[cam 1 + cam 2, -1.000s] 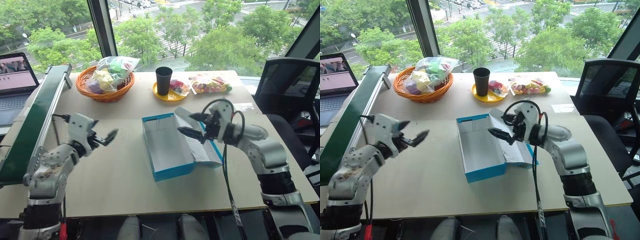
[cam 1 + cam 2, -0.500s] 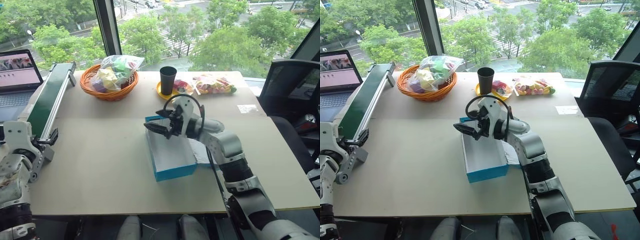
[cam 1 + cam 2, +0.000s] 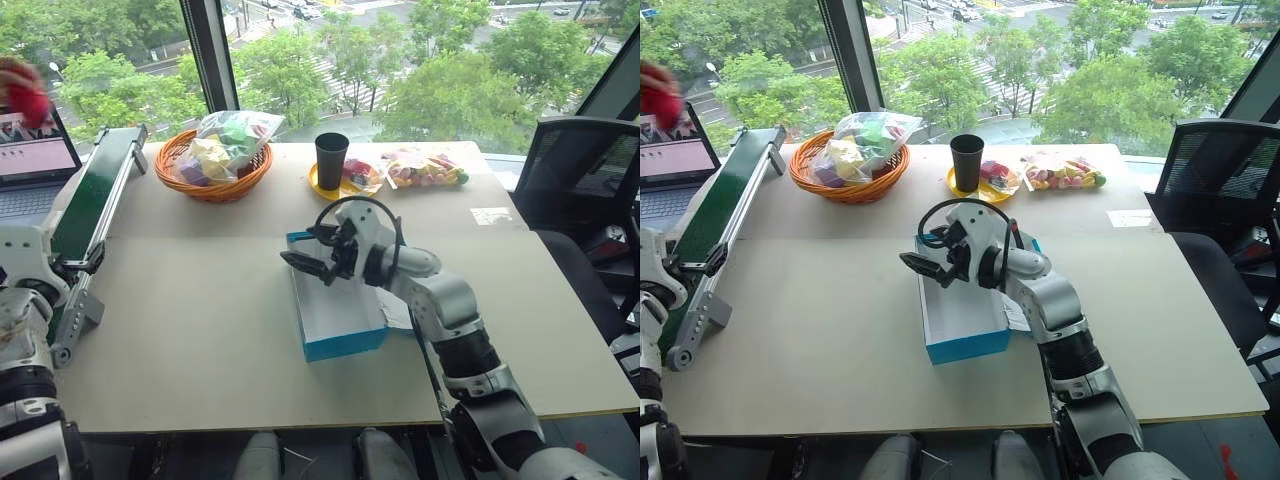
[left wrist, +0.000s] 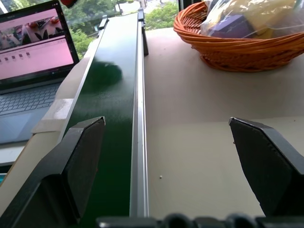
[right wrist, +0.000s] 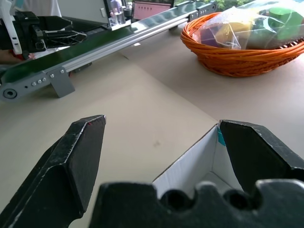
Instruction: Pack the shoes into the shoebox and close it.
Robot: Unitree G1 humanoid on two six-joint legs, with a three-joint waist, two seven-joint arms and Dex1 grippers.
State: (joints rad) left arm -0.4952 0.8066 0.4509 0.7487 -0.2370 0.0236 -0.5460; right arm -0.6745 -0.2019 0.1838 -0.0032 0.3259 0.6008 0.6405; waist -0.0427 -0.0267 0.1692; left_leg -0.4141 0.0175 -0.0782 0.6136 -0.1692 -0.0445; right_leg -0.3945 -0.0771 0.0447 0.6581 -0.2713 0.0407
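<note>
Shoebox: the blue shoebox (image 3: 335, 315) sits open near the middle of the bench (image 3: 200, 340), its white inside bare, its lid folded out flat on the side toward the robot's right.
Shoes: a blurred bright red thing (image 3: 22, 92) shows at the far left edge, above the laptop (image 3: 35, 150); whether it is one of the shoes cannot be told, and what holds it is out of frame.
Right gripper (image 3: 308, 259): hovers over the far left corner of the shoebox, pointing toward the robot's left; its jaws are spread wide and grasp nothing. In the right wrist view the box's white inner corner (image 5: 204, 156) lies between the two fingers (image 5: 80, 152).
Left gripper (image 4: 175, 161): out at the bench's left edge, just beside the green conveyor belt (image 3: 95, 195); jaws released and wide apart, nothing between them. In the left wrist view one finger (image 4: 78, 156) lies over the belt and the other over bare bench.
Far side of bench: an orange wicker basket (image 3: 212, 178) carrying a clear bag of multicoloured items (image 3: 228, 138); a black cup (image 3: 331, 160) standing on a yellow plate (image 3: 338, 187); beside it a clear bag of colourful sweets (image 3: 425, 168).
Right of bench: a black office chair (image 3: 580, 190).
</note>
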